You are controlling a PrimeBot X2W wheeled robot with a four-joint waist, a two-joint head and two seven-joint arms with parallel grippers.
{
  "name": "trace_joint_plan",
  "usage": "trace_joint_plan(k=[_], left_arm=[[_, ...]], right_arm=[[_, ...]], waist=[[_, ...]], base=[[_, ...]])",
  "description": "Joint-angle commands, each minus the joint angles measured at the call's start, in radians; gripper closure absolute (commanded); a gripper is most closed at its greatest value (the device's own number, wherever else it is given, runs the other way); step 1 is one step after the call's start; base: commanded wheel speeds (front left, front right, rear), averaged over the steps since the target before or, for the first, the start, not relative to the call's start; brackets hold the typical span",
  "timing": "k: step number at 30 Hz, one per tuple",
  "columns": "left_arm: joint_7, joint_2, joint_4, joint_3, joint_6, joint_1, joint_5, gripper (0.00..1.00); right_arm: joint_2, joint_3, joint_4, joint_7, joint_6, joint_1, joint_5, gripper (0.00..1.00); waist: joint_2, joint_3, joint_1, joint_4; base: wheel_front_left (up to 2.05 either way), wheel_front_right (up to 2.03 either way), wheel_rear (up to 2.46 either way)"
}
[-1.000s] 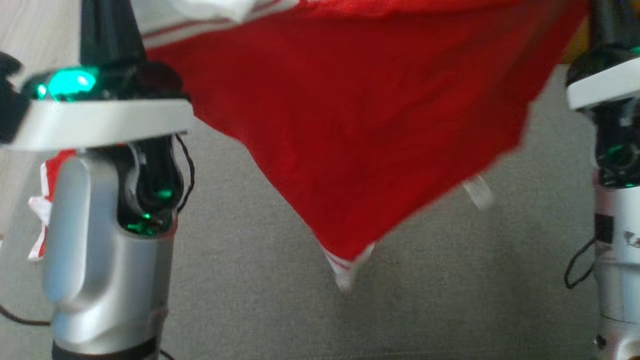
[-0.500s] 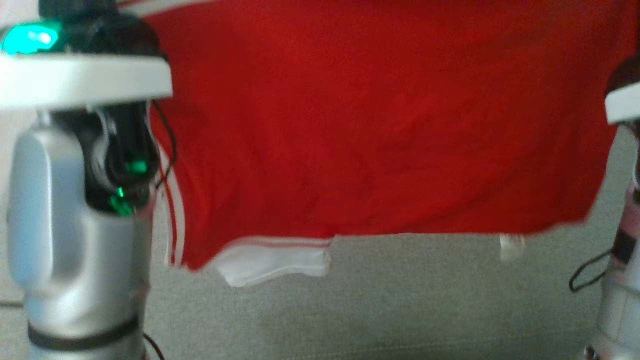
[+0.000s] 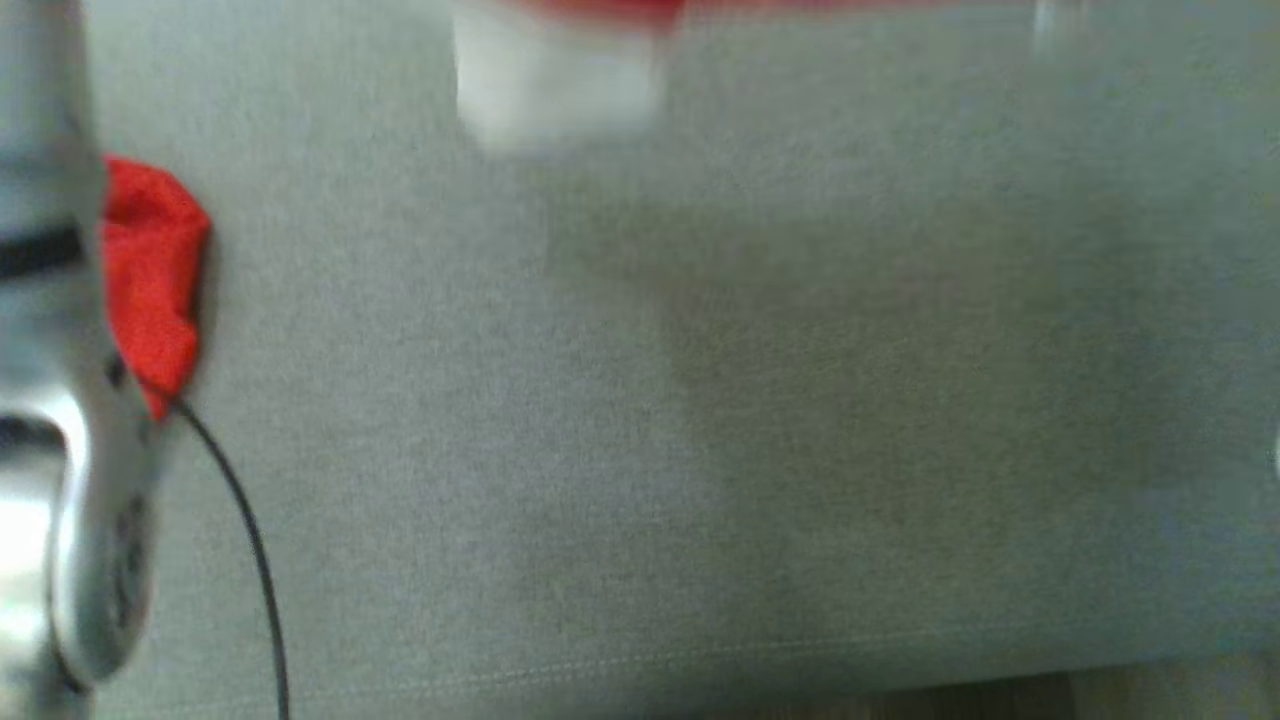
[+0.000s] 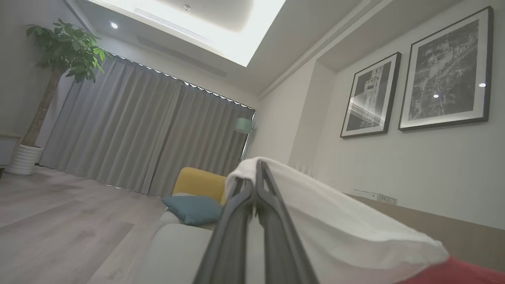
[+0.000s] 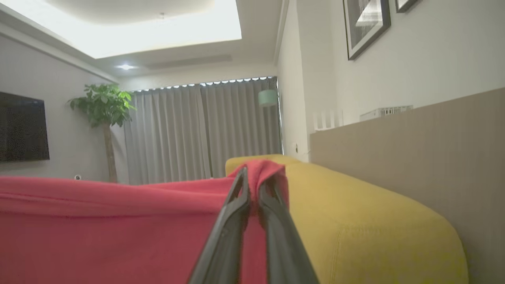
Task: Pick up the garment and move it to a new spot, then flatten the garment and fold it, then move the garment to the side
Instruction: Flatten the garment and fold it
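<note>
Against the head view 0.5 seconds earlier, the framing had changed sharply. Then, the red cloth garment with white trim point(image 3: 150, 270) had covered the upper half of that view, stretched between 2 silver forearms. Now it showed as a thin red strip along the top edge and a blurred white piece hanging below that strip, while a separate red garment lay on the seat by the silver left forearm point(image 3: 50, 480). The whole picture had shifted, so it could not be told how much of this was the camera's move. The grey woven seat surface point(image 3: 700, 400) took up most of the view, and a thin black cable point(image 3: 250, 540) ran down beside the forearm.

The left gripper point(image 4: 256, 165) had its 2 dark fingers pressed together, clamped on the garment's white part. That part draped over the fingertips and fell away to the right of the fingers, turning red at the lower right corner. Beyond the fingers, slightly left, were a mustard-yellow chair back point(image 4: 197, 183) and a teal cushion point(image 4: 193, 209).

The right gripper point(image 5: 252, 173) had its fingers nearly touching, clamped on a red fold bunched over the tips. The cloth spread taut to the left of the fingers. To their right lay a yellow upholstered sofa arm point(image 5: 375, 225).

The head view was motion-blurred. The garment's middle was cut off, and its full shape could not be made out
</note>
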Motion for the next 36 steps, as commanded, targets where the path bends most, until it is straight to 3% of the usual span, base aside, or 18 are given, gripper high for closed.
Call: trace_joint_plan(k=[1, 7, 12, 16, 24, 32, 36], left_arm=[[-0.017, 0.046, -0.014, 0.035, -0.002, -0.047, 0.014, 1.0], [-0.099, 0.008, 0.114, 0.043, -0.053, -0.173, 0.024, 1.0], [-0.106, -0.002, 0.192, 0.003, -0.114, -0.122, 0.071, 1.0], [-0.107, -0.014, 0.206, 0.008, -0.132, -0.027, 0.099, 1.0], [-0.107, -0.017, 0.235, -0.034, -0.185, 0.232, 0.157, 1.0], [-0.093, 0.05, 0.28, -0.157, -0.21, 0.468, 0.165, 1.0], [-0.049, 0.072, 0.266, -0.192, -0.21, 0.541, 0.083, 1.0]], right_arm=[[0.005, 0.012, -0.013, -0.03, 0.007, -0.046, -0.008, 1.0], [-0.02, 0.031, 0.219, -0.28, 0.007, -0.202, 0.039, 1.0], [-0.028, 0.072, 0.387, -0.317, 0.007, -0.168, 0.092, 1.0], [-0.023, 0.106, 0.492, -0.326, 0.007, -0.103, 0.139, 1.0], [-0.058, 0.292, 0.596, -0.239, 0.007, 0.095, 0.223, 1.0], [-0.158, 0.552, 0.495, -0.09, 0.007, 0.31, 0.361, 1.0], [-0.202, 0.627, 0.451, -0.03, 0.007, 0.365, 0.426, 1.0]], waist=[[0.0, 0.092, 0.0, 0.03], [0.0, 0.133, 0.0, 0.073], [0.0, 0.141, 0.0, 0.093], [0.0, 0.137, 0.0, 0.099], [0.0, 0.067, 0.0, 0.111], [0.0, -0.039, 0.0, 0.102], [0.0, -0.072, 0.0, 0.093]], base=[[0.0, 0.0, 0.0], [0.0, 0.0, 0.0], [0.0, 0.0, 0.0], [0.0, 0.0, 0.0], [0.0, 0.0, 0.0], [0.0, 0.0, 0.0], [0.0, 0.0, 0.0]])
